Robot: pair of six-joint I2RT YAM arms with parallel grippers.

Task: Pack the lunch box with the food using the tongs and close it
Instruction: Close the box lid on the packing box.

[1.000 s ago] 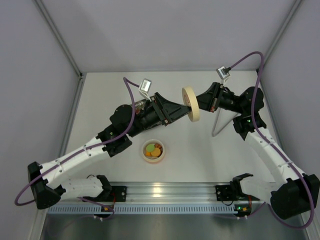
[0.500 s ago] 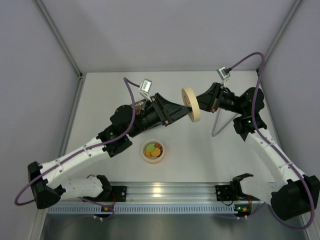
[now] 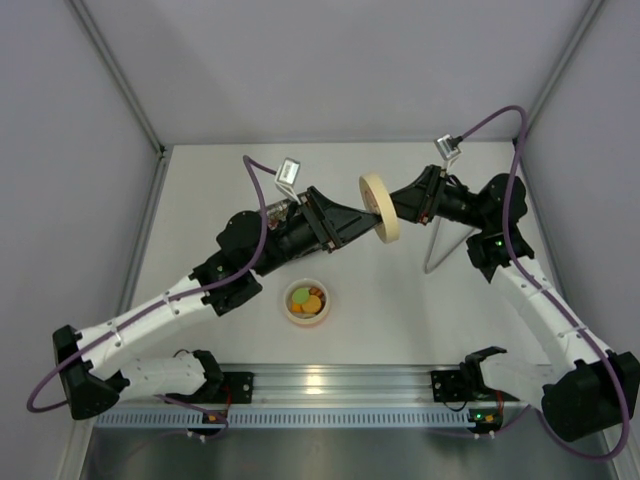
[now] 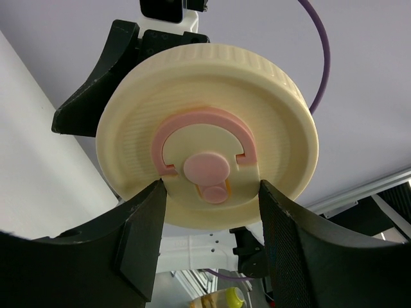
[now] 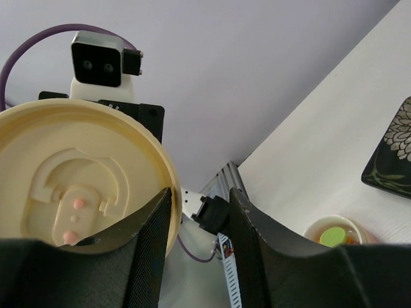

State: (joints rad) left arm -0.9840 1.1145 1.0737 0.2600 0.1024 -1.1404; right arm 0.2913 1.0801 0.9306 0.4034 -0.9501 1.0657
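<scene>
The lid (image 4: 212,96) is coloured cream, marked with a pink ring and disc. The lunch box (image 3: 287,310) is rimmed pink. The food (image 3: 302,296) is seen as orange, green, perhaps dark red. The plate (image 5: 393,151) is patterned black with pale flowers.

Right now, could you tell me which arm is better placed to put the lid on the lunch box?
Left: the left end effector clamps the lid; the right end effector stands open.

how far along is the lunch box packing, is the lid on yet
Done: the food sits in the lunch box and the tongs lie on the table. In hand: the lid is in the air, clamped by the left gripper, with the right gripper open beside its rim. Left: set the lid on the box.
</scene>
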